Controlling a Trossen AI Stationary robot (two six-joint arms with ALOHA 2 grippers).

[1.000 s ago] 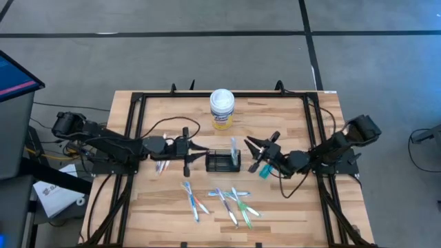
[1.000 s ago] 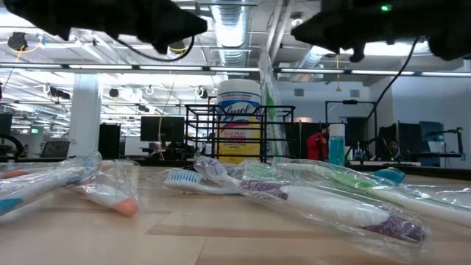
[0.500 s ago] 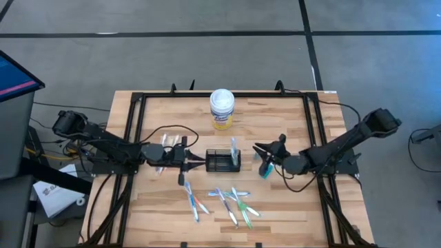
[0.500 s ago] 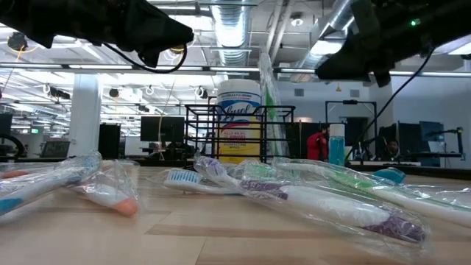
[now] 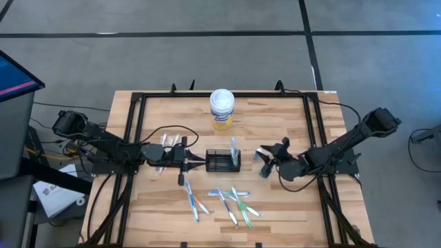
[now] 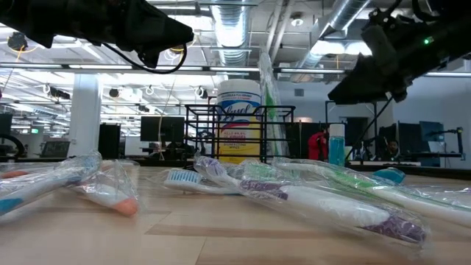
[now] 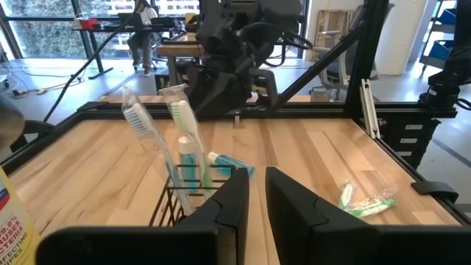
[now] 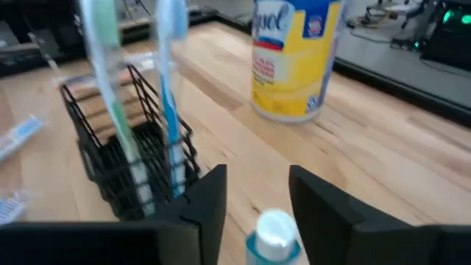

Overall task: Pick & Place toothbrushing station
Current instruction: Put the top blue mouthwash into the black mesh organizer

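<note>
The toothbrushing station [image 5: 220, 164] is a low black wire-mesh holder standing on its base mid-table. It also shows in the low view [image 6: 221, 109]. Two toothbrushes [image 8: 168, 73] stand upright in its right end. My left gripper [image 5: 201, 162] is at the holder's left end, its fingers drawn to a narrow gap [image 7: 257, 188]. My right gripper [image 5: 265, 155] is open and empty [image 8: 257, 188], right of the holder. It hovers over a small teal tube [image 8: 274, 232] that stands on the table. My left gripper reaches level from the table's left and is closed at the left end of the holder [image 7: 193, 182]. Its own fingers [image 7: 228, 199] hide the place of contact, so which wire they have cannot be told. The holder stands flat on the table.
A white canister with a yellow label [image 5: 222, 109] stands behind the holder. Several wrapped toothbrushes [image 5: 224, 201] lie near the front edge. A clear packet [image 5: 163, 157] lies under the left arm. A black frame rail [image 5: 227, 95] borders the table.
My left gripper has moved a little nearer and lower at the holder's left end, then kept still. My right gripper has drawn back from the holder toward the table's right edge, opening wider. The holder and the tube have not moved.
</note>
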